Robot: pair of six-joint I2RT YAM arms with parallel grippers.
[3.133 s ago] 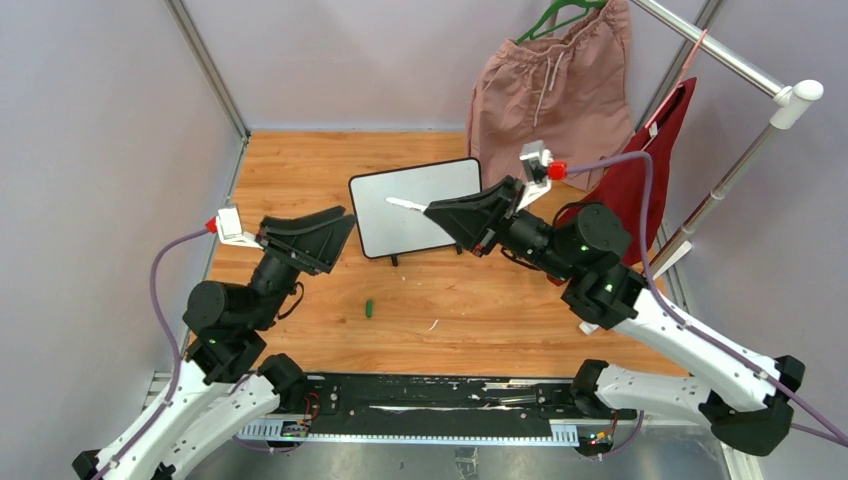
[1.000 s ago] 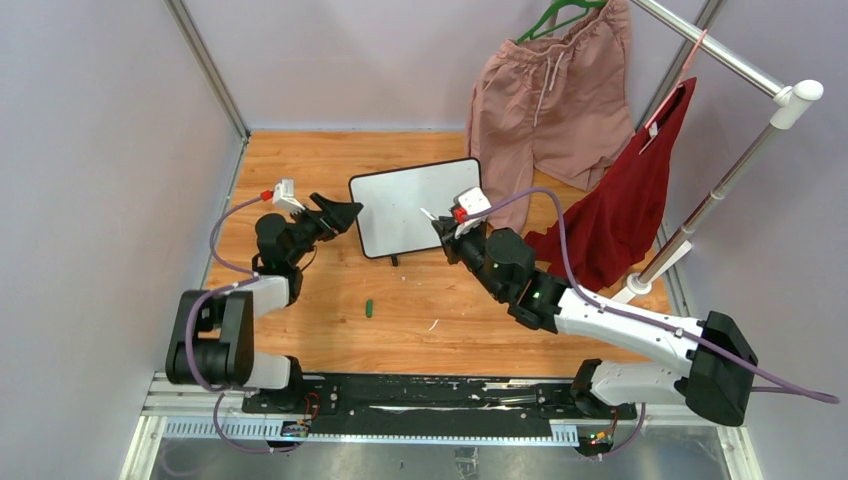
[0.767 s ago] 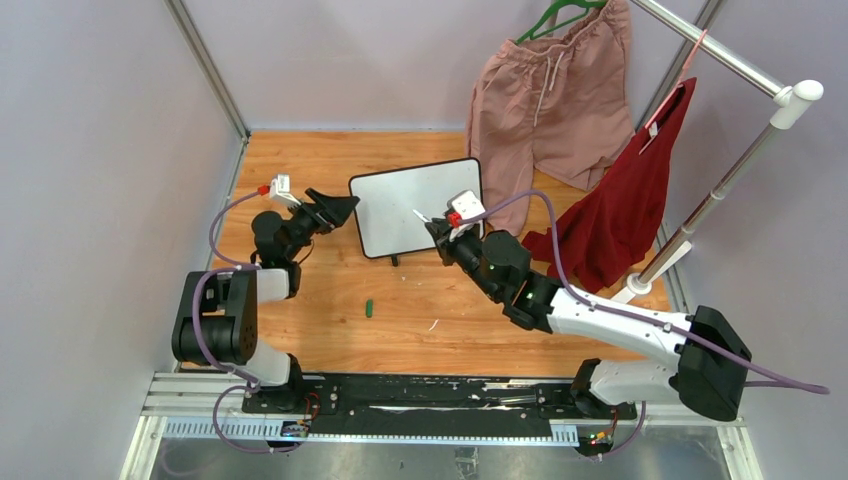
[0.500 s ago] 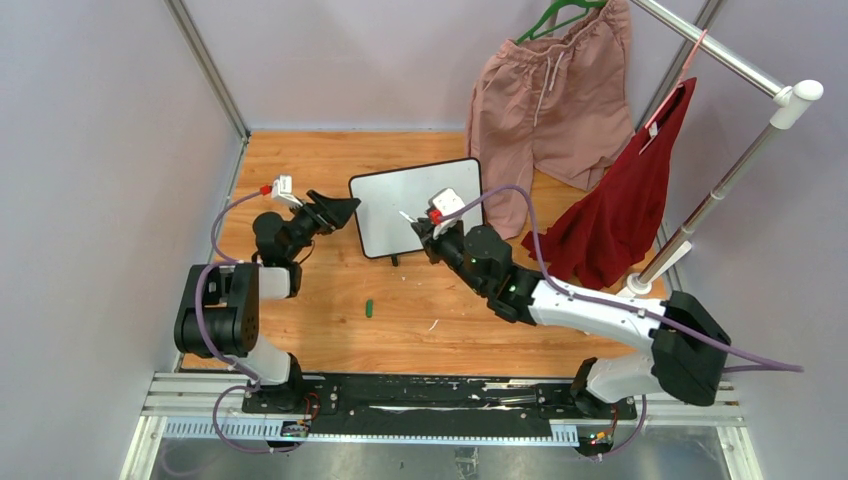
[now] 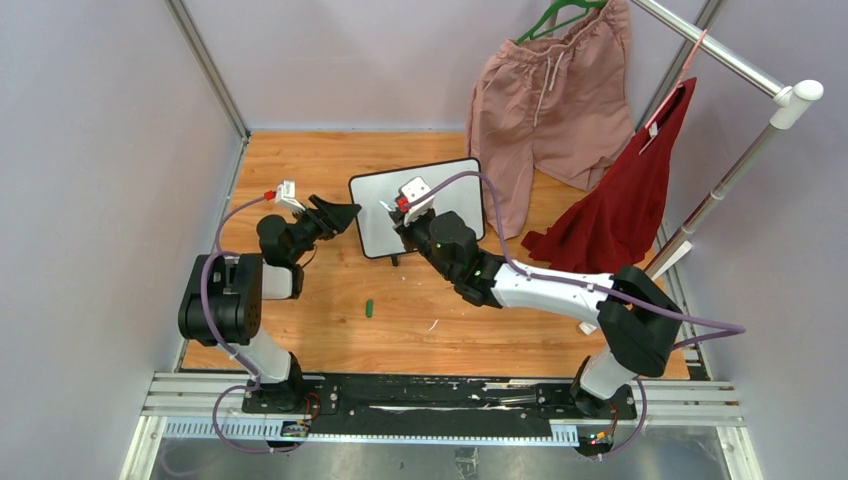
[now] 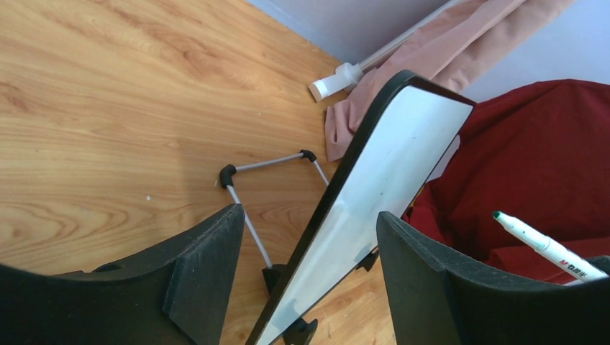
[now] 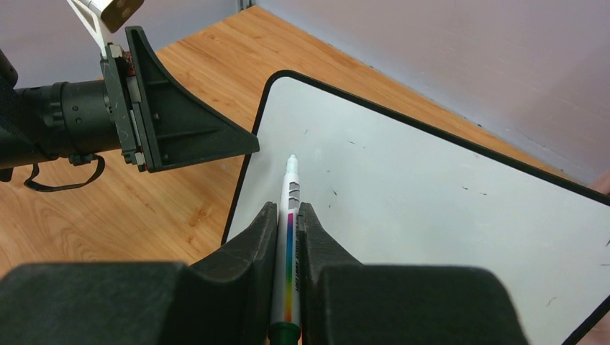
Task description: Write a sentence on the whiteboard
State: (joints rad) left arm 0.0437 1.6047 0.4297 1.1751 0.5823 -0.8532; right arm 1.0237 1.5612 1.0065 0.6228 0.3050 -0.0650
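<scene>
Your right claw (image 7: 288, 210) is clenched on a white marker (image 7: 291, 188), its tip close to the left part of the tilted whiteboard (image 7: 431, 194) just ahead, while your left claw (image 6: 309, 215) stands released, jaws straddling that board's near edge with gaps on both sides.

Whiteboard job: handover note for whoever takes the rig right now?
Left tool: open, jaws either side of the left edge of the whiteboard, not clamped.
Right tool: shut on the marker, uncapped tip over the board's left part; contact unclear.
Board stands tilted, blank.
Done: marker in hand, both arms at the board.
Left: steady the board, write the whole sentence.
</scene>
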